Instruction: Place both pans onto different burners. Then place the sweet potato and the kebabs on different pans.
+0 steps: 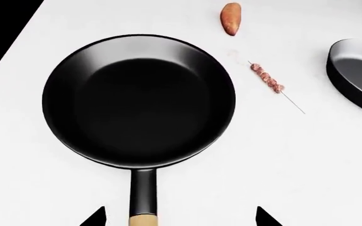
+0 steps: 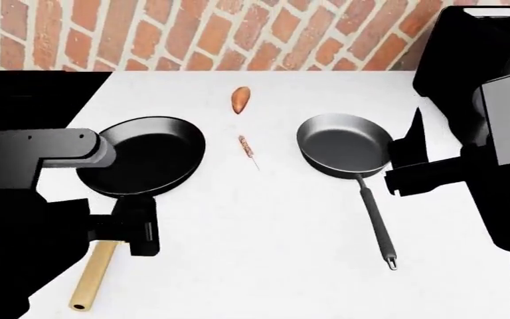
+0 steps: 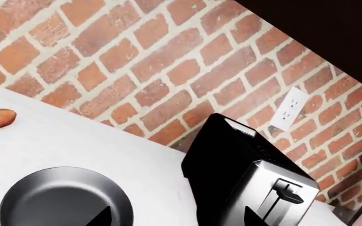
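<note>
The black pan (image 1: 138,101) lies on the white counter, its light wooden handle (image 1: 143,220) running back between the fingertips of my left gripper (image 1: 181,218), which is open and hangs above the handle. The dark grey pan (image 2: 344,143) sits to the right, its thin black handle (image 2: 376,219) pointing toward me. Between the pans lie the sweet potato (image 2: 241,100) and, nearer, the kebabs (image 2: 246,145). My right gripper (image 3: 179,218) is open and empty, above the grey pan's (image 3: 61,202) far right edge. No burner grates can be made out.
A plain black area (image 2: 34,93) borders the counter on the left. A black and silver toaster (image 3: 244,174) stands at the back right by the brick wall (image 3: 137,61), below a wall outlet (image 3: 289,109).
</note>
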Tool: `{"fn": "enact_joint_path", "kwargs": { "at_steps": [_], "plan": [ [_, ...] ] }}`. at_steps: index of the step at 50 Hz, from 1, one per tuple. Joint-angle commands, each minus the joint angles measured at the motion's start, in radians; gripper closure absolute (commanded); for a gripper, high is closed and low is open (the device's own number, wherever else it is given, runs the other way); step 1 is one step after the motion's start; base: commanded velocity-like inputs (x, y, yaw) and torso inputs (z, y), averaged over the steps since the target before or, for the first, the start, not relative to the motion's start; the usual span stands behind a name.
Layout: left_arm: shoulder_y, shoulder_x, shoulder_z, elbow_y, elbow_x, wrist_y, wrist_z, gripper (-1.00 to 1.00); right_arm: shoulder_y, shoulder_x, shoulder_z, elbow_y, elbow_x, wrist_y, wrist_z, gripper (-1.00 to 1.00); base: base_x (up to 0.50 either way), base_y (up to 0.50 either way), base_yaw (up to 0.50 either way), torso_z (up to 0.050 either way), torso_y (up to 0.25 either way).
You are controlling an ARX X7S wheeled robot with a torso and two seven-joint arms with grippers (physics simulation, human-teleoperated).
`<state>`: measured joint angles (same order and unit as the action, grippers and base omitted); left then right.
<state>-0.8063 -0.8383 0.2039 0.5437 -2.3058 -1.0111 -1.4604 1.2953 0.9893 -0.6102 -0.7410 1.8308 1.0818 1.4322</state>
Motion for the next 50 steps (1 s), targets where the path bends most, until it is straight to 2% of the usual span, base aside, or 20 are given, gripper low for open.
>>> {"fn": "enact_joint_path", "kwargs": {
  "at_steps": [1,10,26,36,50],
  "plan": [
    [0.01,-0.007,0.054,-0.017,0.02,-0.003,-0.001,-1.0,-0.018,0.006,-0.004,-0.004,-0.015,-0.009,-0.007,-1.0,0.0,0.0,0.0,0.0,0.0],
    [-0.009,-0.009,0.101,-0.044,0.052,-0.02,-0.007,-1.0,-0.047,0.014,-0.002,-0.01,-0.044,-0.024,-0.025,-1.0,0.0,0.0,0.0,0.0,0.0],
    [-0.169,0.017,0.235,-0.118,0.041,-0.047,-0.044,-1.0,-0.065,0.015,-0.004,-0.011,-0.075,-0.036,-0.046,-1.0,0.0,0.0,0.0,0.0,0.0],
    [-0.135,0.038,0.24,-0.149,0.118,-0.049,0.027,-1.0,-0.052,0.013,-0.01,-0.005,-0.072,-0.03,-0.045,-1.0,0.0,0.0,0.0,0.0,0.0],
    [-0.043,0.026,0.212,-0.16,0.206,-0.033,0.109,-1.0,-0.063,0.001,-0.024,0.002,-0.099,-0.032,-0.058,-1.0,0.0,0.0,0.0,0.0,0.0]
  ]
}}
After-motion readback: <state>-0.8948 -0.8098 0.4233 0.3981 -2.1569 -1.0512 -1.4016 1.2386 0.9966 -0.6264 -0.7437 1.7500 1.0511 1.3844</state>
